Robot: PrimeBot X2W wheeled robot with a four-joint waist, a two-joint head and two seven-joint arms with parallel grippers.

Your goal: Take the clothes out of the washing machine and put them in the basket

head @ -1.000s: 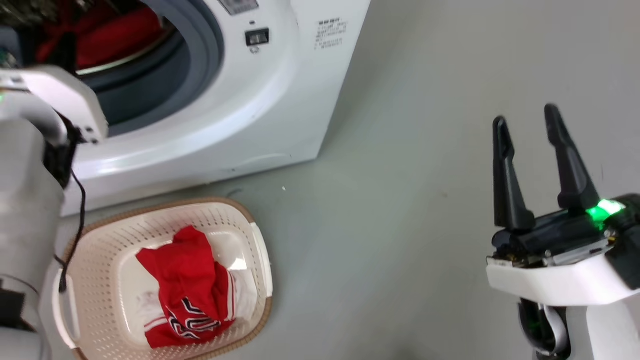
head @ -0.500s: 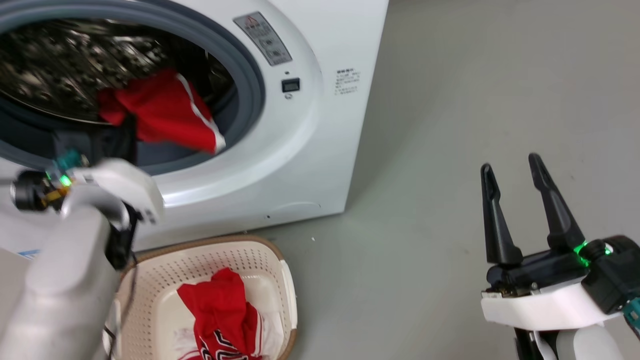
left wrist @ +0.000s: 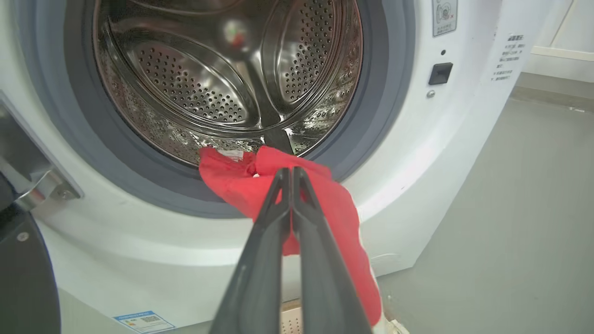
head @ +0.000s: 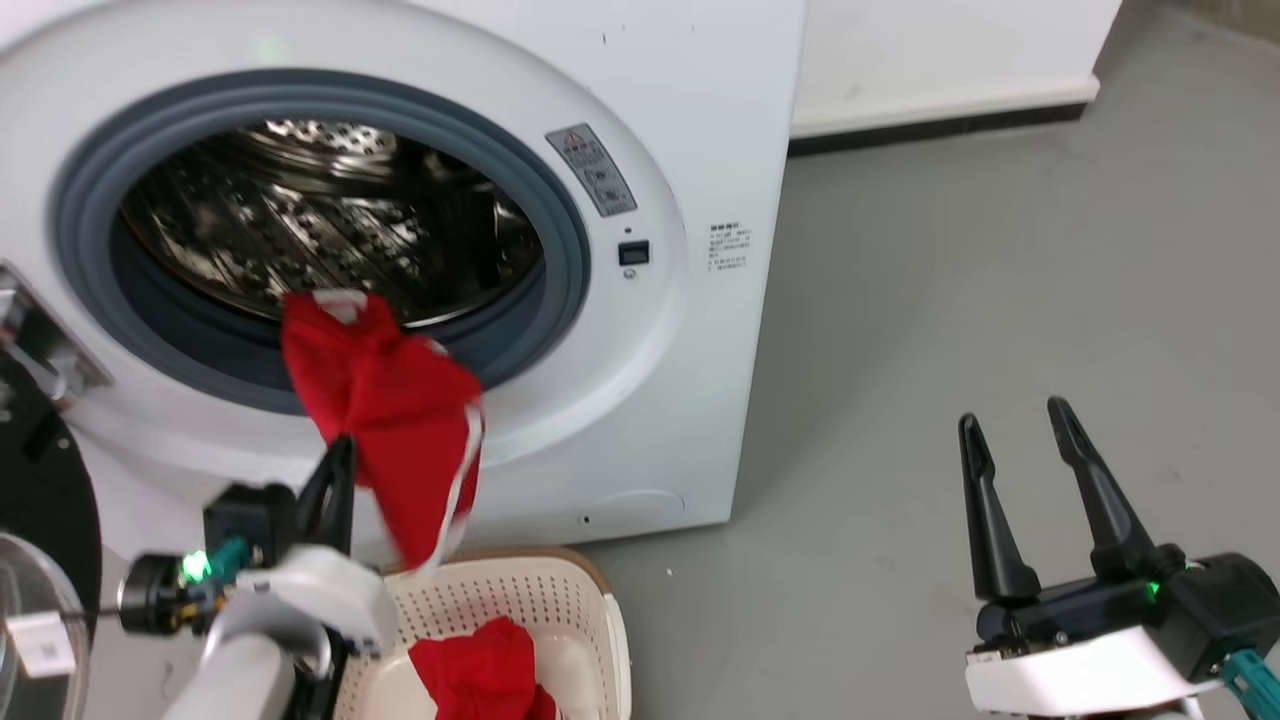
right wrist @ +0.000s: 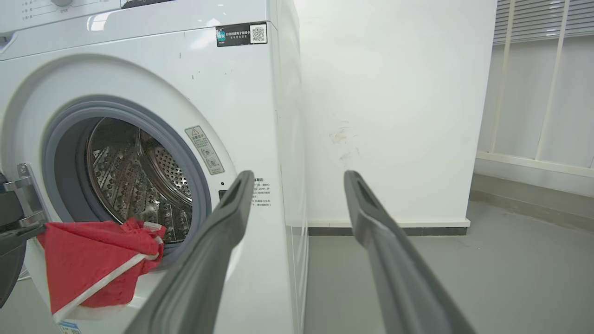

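Jersey (head: 390, 400) hangs centre-left of frame, at the port's lower lip on the washing machine (head: 690, 100), pinched in the left claw (left wrist: 291, 171); right claw (head: 1012, 412) spread, lower right. Risk: a thin grip may slip, dropping cloth short of the basket (head: 560, 565) at bottom centre.

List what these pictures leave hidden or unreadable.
- Basket, head view: cut by the bottom edge and hidden partly by the left arm.
- Jersey, left wrist view: the left gripper covers its middle.
- Sticker on the washing machine, head view: print too small.
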